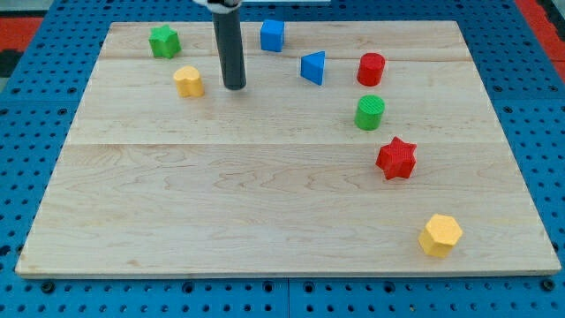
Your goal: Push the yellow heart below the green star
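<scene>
The yellow heart [188,81] lies on the wooden board near the view's top left. The green star [163,41] sits above it and a little to the left, close to the board's top edge. My rod comes down from the view's top and my tip [234,87] rests on the board just right of the yellow heart, with a small gap between them.
A blue cube [272,35] and a blue triangle [312,67] lie right of the rod. A red cylinder [372,68], a green cylinder [370,112] and a red star [396,158] stand further right. A yellow hexagon [440,235] sits at the bottom right. The board [265,203] ends on a blue pegboard.
</scene>
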